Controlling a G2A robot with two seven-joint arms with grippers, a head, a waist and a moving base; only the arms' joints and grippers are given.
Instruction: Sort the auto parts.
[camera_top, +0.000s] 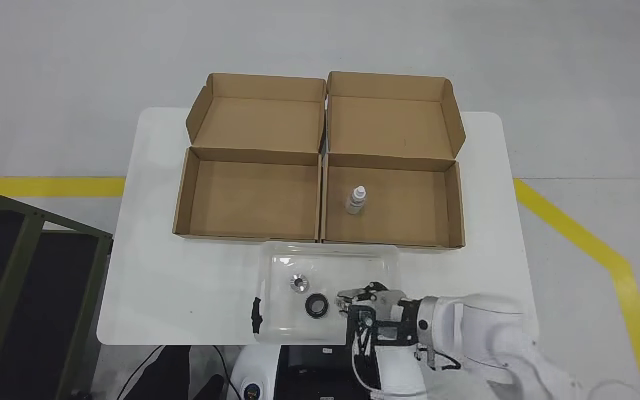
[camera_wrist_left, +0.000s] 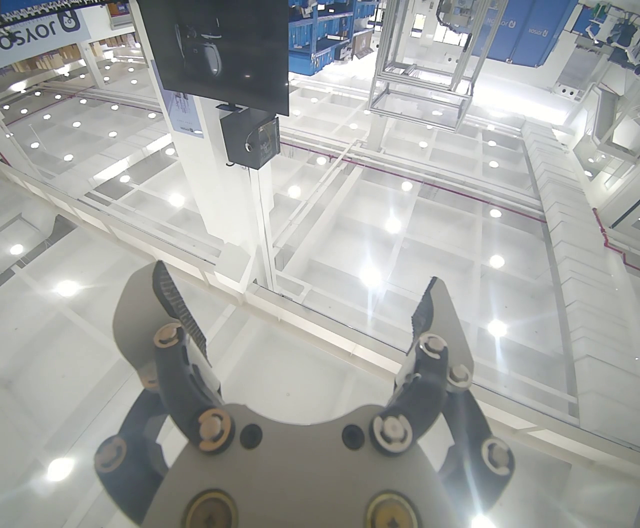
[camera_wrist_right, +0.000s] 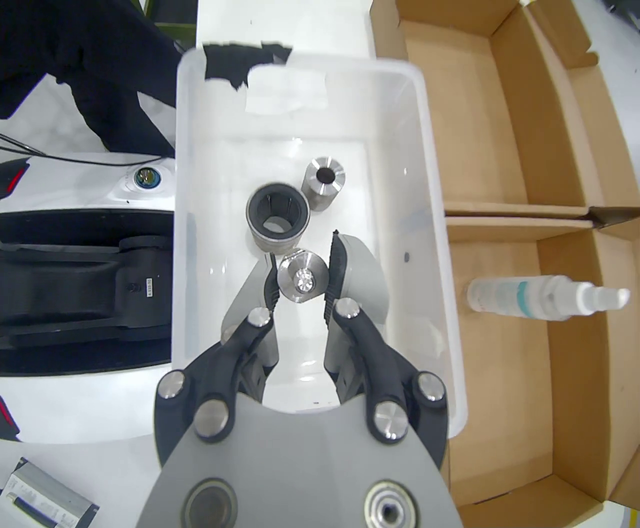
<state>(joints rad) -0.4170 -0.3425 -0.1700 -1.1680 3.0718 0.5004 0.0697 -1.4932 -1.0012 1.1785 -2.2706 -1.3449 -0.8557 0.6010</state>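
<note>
From the top view, a white table (camera_top: 150, 260) carries two open cardboard boxes side by side. The left cardboard box (camera_top: 250, 195) and the right cardboard box (camera_top: 410, 210) touch along one wall. A spray bottle (camera_top: 356, 200) rests in the right cardboard box, close to that shared wall. Just in front of the boxes stands a clear bin (camera_top: 330, 248). Inside it are a small steel cylinder (camera_top: 297, 283) and a dark sleeve (camera_top: 317, 307), near each other. The right gripper (camera_top: 350, 298) is above the bin.

In the left wrist view, the left gripper (camera_wrist_left: 297, 272) points up at the ceiling (camera_wrist_left: 400, 200). Its two toothed fingers are spread wide and nothing is between them.

In the right wrist view, the right gripper (camera_wrist_right: 302, 265) is above the clear bin (camera_wrist_right: 430, 200). Its pads are closed against both sides of a round metal part (camera_wrist_right: 302, 282), which sits between them. The dark sleeve (camera_wrist_right: 277, 220) stands beyond this part, well below it. The small steel cylinder (camera_wrist_right: 325, 182), with a dark hole in its top, is just beside the sleeve. The spray bottle (camera_wrist_right: 530, 297) stands upright on the floor of the right cardboard box (camera_wrist_right: 500, 390), next to the bin wall
</note>
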